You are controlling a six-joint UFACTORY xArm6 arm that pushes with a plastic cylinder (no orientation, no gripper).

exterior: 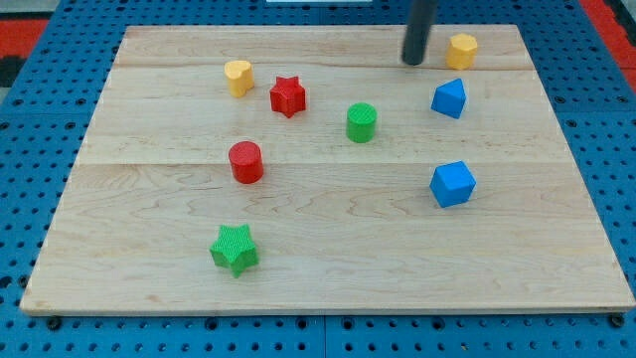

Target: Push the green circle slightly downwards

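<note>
A single camera looks down at a slant from in front of and above the pale wooden board [328, 249], facing its far edge at the frame's top. It stands near enough that the board nearly fills the frame, with blue pegboard [30, 179] along the edges. No second view exists to share anything.

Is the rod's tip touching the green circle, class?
Apart. The camera view shows bare wood between my tip and the green circle, which lies toward the view's lower left.
</note>
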